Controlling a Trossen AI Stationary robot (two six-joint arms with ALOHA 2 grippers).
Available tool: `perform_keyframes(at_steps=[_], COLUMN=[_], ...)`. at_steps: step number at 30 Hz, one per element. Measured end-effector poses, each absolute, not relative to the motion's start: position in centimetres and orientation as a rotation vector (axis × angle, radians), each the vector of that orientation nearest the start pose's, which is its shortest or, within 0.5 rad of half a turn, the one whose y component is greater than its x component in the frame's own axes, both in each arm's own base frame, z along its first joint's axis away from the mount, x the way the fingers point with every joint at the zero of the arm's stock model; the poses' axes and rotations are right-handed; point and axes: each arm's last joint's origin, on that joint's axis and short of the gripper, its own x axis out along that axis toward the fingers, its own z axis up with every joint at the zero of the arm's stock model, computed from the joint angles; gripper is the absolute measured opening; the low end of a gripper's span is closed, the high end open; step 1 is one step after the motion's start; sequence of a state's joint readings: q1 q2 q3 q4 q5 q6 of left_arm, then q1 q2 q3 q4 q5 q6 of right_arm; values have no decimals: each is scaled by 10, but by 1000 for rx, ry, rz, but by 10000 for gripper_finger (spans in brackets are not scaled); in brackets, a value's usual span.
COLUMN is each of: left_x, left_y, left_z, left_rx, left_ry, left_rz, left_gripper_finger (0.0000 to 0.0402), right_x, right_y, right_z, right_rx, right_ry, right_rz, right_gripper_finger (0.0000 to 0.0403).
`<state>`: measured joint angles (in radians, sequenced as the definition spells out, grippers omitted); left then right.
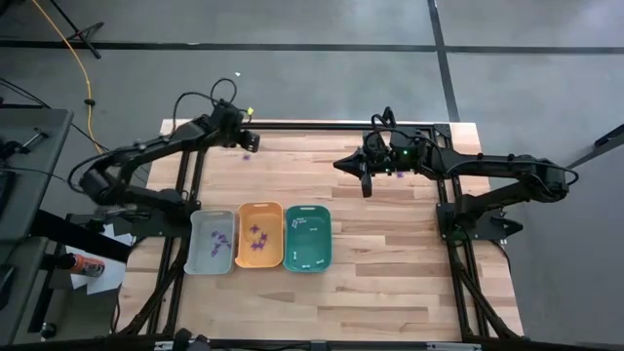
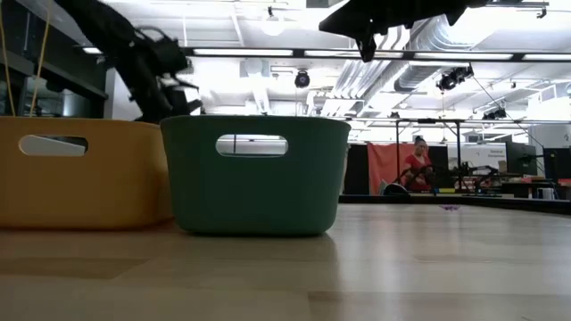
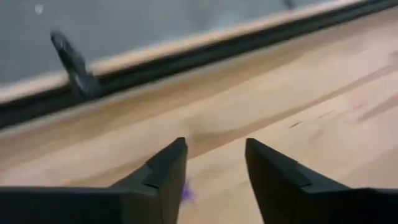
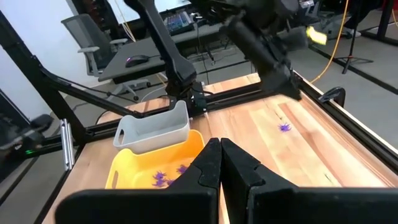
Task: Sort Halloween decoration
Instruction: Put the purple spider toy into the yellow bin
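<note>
The left tool is hovering over the far left part of the worktop, near its far edge. In the left wrist view its two dark fingers are standing clearly apart with bare wood showing between them, and they are gripping nothing. One purple piece of the Halloween decoration is lying on the wood just beside one finger; whether it is touching the finger cannot be told. In the high view this purple piece is lying just in front of the left tool.

The right tool is hanging above the middle of the worktop's far half. Its fingers are pressing together with no gap, and nothing is showing between them.

Three trays are sitting side by side toward the near left of the worktop. The grey tray and the orange tray are each holding purple pieces. The teal tray is holding small white pieces.
</note>
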<state>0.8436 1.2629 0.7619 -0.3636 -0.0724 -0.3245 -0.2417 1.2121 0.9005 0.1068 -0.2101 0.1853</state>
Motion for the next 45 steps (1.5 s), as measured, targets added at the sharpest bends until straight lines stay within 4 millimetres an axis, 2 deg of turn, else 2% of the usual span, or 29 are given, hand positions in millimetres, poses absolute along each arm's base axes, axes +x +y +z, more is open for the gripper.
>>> perform_keyframes(at_steps=[6, 12, 25, 30, 39, 42, 45], left_x=[166, 170, 172, 175, 175, 173, 169], left_y=[199, 204, 206, 203, 198, 195, 194], left_z=[179, 150, 132, 131, 136, 146, 165], left_rx=[-735, -796, -827, -804, -809, -791, -755], left_ry=[835, 952, 1019, 1038, 1063, 1036, 961], left_rz=[1036, 1049, 1035, 1031, 951, 939, 925], left_gripper_finger=[193, 195, 192, 152, 16, 8, 4], right_x=[266, 265, 265, 265, 264, 264, 264], right_y=[-59, -59, -59, -59, -59, -59, -59], right_z=[312, 309, 306, 306, 305, 304, 303], right_rx=[239, 265, 264, 263, 266, 264, 242], right_ry=[213, 242, 269, 271, 286, 293, 297], right_rz=[-53, -58, -61, -61, -63, -63, -61], right_gripper_finger=[0, 0, 0, 0, 0, 0, 0])
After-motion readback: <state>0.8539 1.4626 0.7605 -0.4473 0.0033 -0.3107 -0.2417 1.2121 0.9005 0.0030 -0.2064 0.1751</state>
